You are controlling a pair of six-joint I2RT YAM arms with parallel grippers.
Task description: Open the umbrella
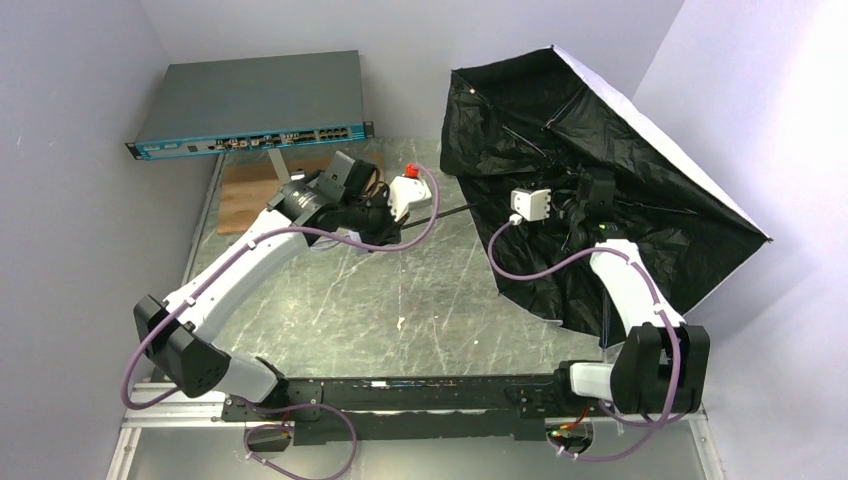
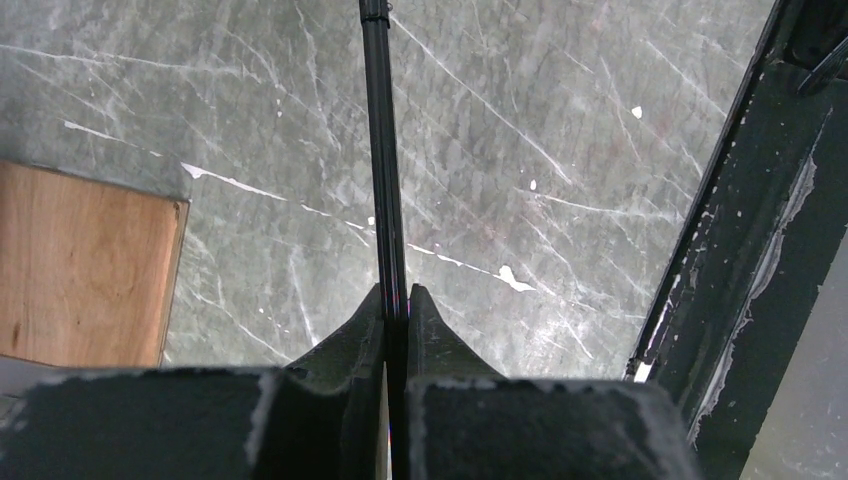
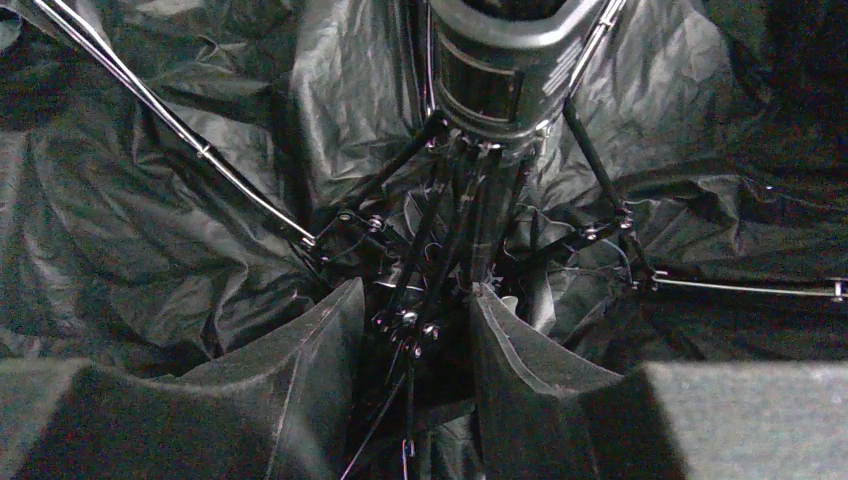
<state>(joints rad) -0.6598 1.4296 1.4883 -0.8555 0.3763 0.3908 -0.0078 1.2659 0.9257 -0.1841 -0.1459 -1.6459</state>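
I keep the shaft (image 2: 385, 180) clamped in my left tool (image 2: 396, 305), so that the umbrella (image 1: 640, 170), lying slackly spread at the right side of the desk (image 1: 330, 290), cannot slide. My right tool (image 3: 415, 295) stands apart around the struts (image 3: 440, 230), I think to push them.

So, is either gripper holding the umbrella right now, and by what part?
Left gripper clamps the umbrella by its shaft. Right gripper straddles the ribs; a grip cannot be told.
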